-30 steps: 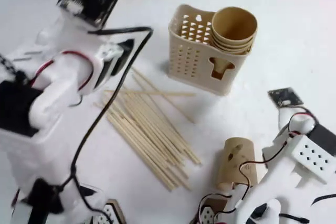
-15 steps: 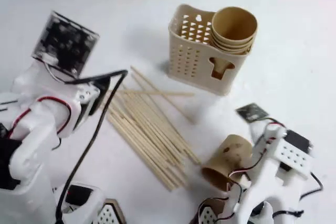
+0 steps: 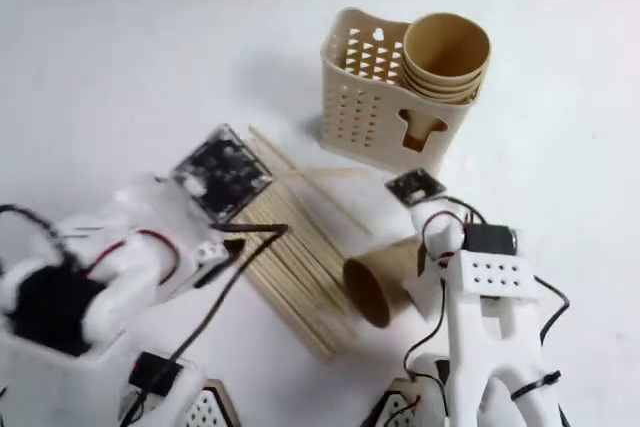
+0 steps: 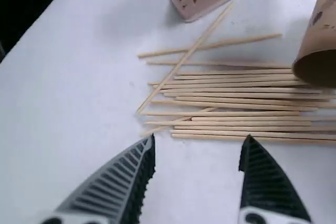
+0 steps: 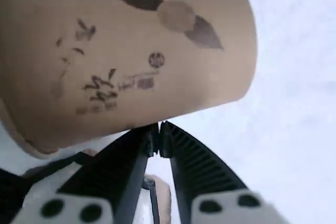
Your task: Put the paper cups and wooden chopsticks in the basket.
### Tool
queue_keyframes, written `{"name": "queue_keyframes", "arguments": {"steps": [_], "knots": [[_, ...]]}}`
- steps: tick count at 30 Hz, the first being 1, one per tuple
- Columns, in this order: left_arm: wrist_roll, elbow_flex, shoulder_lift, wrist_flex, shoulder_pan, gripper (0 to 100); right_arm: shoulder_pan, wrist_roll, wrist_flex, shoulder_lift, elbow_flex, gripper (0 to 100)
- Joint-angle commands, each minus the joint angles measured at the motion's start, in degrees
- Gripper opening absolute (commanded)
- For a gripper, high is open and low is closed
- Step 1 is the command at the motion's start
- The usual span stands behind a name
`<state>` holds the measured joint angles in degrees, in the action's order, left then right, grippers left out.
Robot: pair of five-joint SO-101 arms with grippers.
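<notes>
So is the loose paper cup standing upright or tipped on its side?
Tipped on its side: in the high view the loose cup is sideways, its open mouth facing the chopsticks.

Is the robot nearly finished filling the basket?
Not yet. Done: a stack of paper cups stands in the basket. Under way: the right pincer, shut and empty, is against one more cup, tipped sideways by the chopsticks. To do: all the chopsticks lie on the table, and the open left pincer hovers beside them, holding nothing.

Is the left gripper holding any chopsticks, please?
No, the left gripper is open and empty, with the chopsticks lying loose just beyond it.
</notes>
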<state>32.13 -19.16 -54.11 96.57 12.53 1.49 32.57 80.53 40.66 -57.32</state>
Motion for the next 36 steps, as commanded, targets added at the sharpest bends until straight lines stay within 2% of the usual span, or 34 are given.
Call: {"name": "queue_keyframes", "arguments": {"steps": [1, 8, 20, 25, 32, 36], "knots": [[0.7, -12.3, -1.3, -11.3, 2.9, 28, -3.3, -5.8, -0.2, 1.2, 5.5, 1.8], [0.7, -30.7, -1.3, -29.1, 10.8, 28, -3.1, -6.2, -0.2, 1.2, 6.4, 1.8], [0.6, -44.4, -0.9, -51.6, 20.1, 28, -3.0, -6.3, -0.2, 1.2, 6.4, 1.8], [-4.2, -45.9, -0.8, -55.8, 22.8, 28, -3.0, -6.3, -0.2, 1.2, 6.3, 1.8], [-5.0, -46.0, -0.8, -58.5, 24.5, 28, -3.0, -6.9, -0.2, 1.2, 6.3, 1.8], [-5.0, -45.8, 1.6, -58.6, 24.7, 28, -3.3, -13.7, -0.3, 1.2, 6.4, 1.8]]}}
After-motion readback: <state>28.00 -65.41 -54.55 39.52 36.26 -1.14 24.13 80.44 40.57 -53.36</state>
